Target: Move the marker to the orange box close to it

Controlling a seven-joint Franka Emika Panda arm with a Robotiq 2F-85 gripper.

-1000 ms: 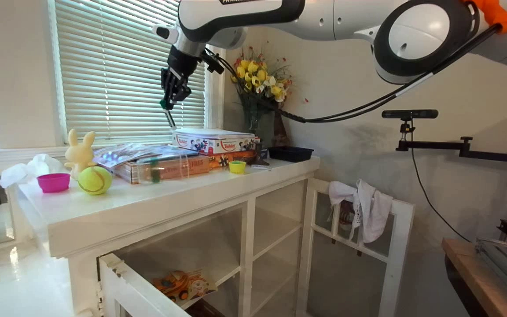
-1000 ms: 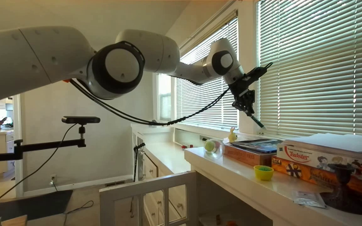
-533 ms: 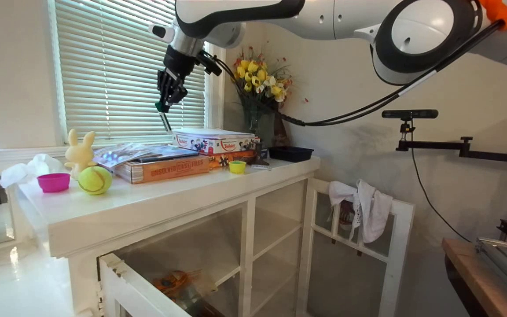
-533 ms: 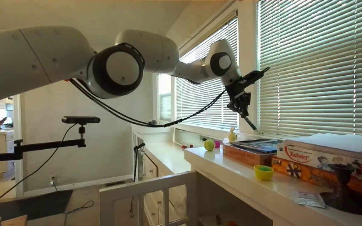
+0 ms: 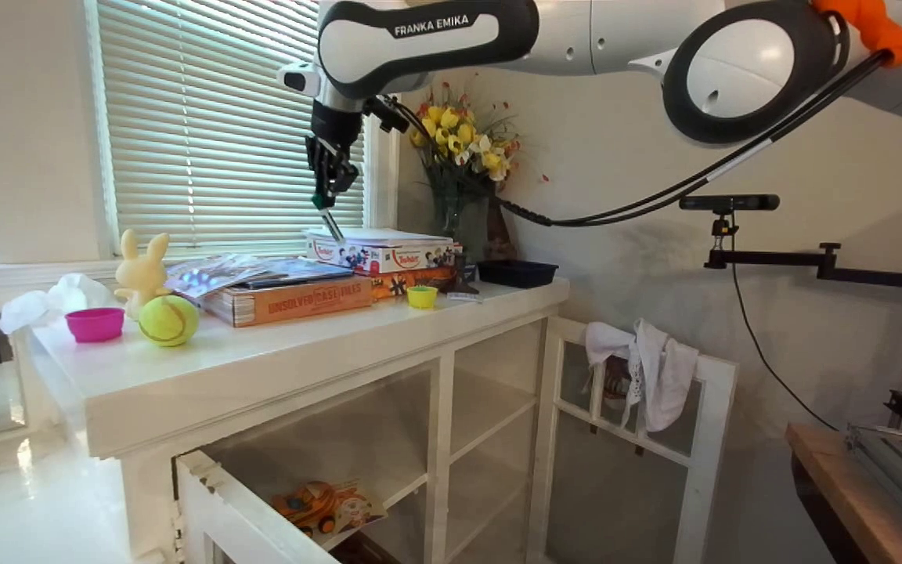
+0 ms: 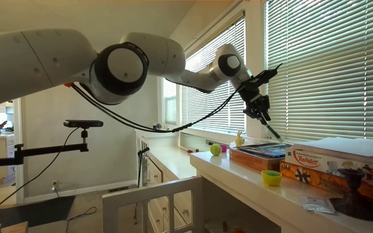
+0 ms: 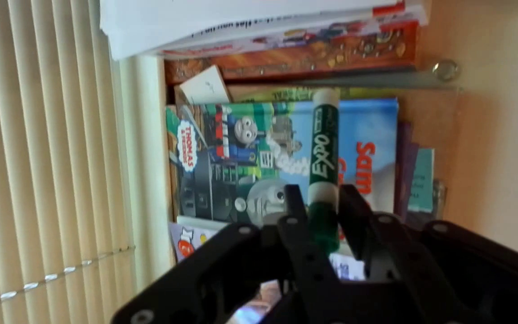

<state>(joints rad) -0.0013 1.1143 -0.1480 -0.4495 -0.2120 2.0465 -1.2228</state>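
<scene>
My gripper (image 7: 321, 198) is shut on the marker (image 7: 324, 144), a green and white stick held near its green cap. In both exterior views the marker (image 5: 332, 225) (image 6: 273, 132) hangs tilted, lower end away from the fingers (image 5: 324, 196) (image 6: 263, 119). The orange box (image 5: 310, 303) (image 6: 251, 159) is long and low and lies on the white counter. Books and magazines cover most of its top; a bare strip of the box (image 7: 439, 108) shows in the wrist view. The marker is above the books, near the Twister box's end; I cannot tell the exact gap.
The Twister box (image 5: 380, 255) with papers lies on another orange box (image 6: 322, 179), beside the book stack. A yellow bowl (image 6: 271, 178), candle holder (image 6: 355, 194), tennis ball (image 5: 169, 320), pink bowl (image 5: 95, 324) and rabbit figure (image 5: 142, 270) stand around. Window blinds (image 7: 52, 157) are behind.
Gripper and marker first shift slightly left, then move right and down toward the Twister box in an exterior view. A faint see-through shape in front of the orange box is gone.
</scene>
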